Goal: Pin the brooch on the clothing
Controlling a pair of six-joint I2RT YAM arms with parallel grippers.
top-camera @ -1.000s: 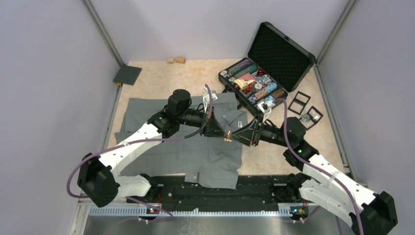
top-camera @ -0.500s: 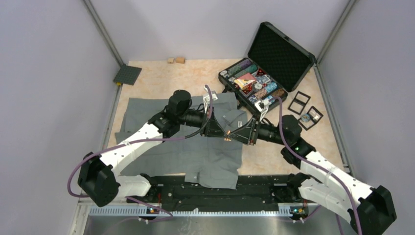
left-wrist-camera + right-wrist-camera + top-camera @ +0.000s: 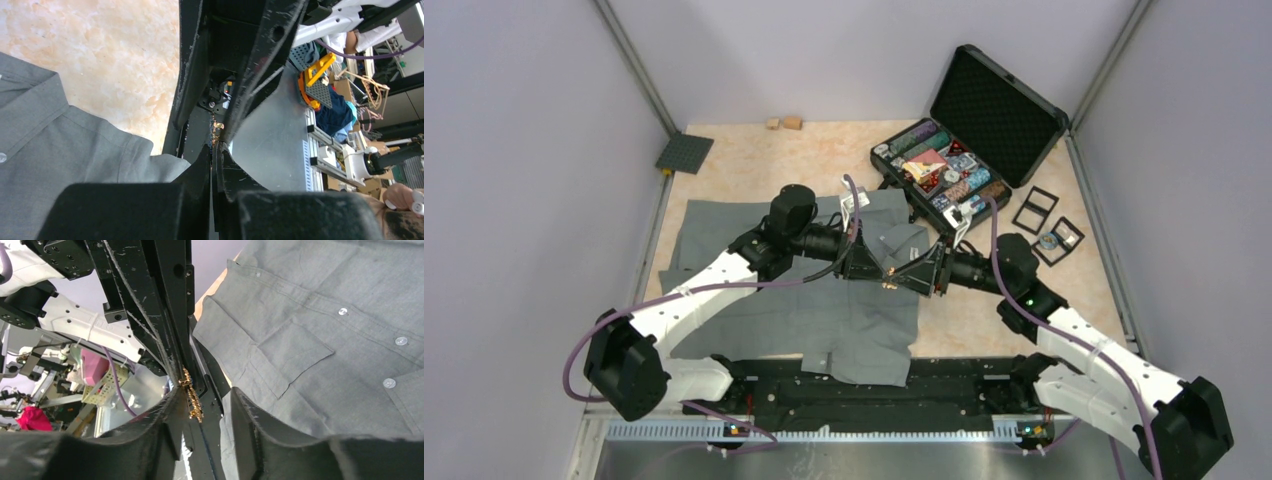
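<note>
Brooch (image 3: 192,399) in air between both grippers, tip to tip, above right side of shirt (image 3: 824,310), clear of cloth. Left gripper (image 3: 214,152) reads clamped on it. Right gripper (image 3: 205,407) jaws apart, one finger (image 3: 167,415) against brooch.

My worry: tiny piece, thin hold. A nudge from right finger could twist it loose and drop it onto shirt.

Right wrist shows gold shape plainly, plus pocket (image 3: 292,355). Left wrist gives me only a glint. Top view alone places it over shirt.

no text, label, brand, number or sign legible in any view, coloured printed pieces (image 3: 939,170) in the open case (image 3: 996,115) at 1 o'clock in the top view too small to read
</note>
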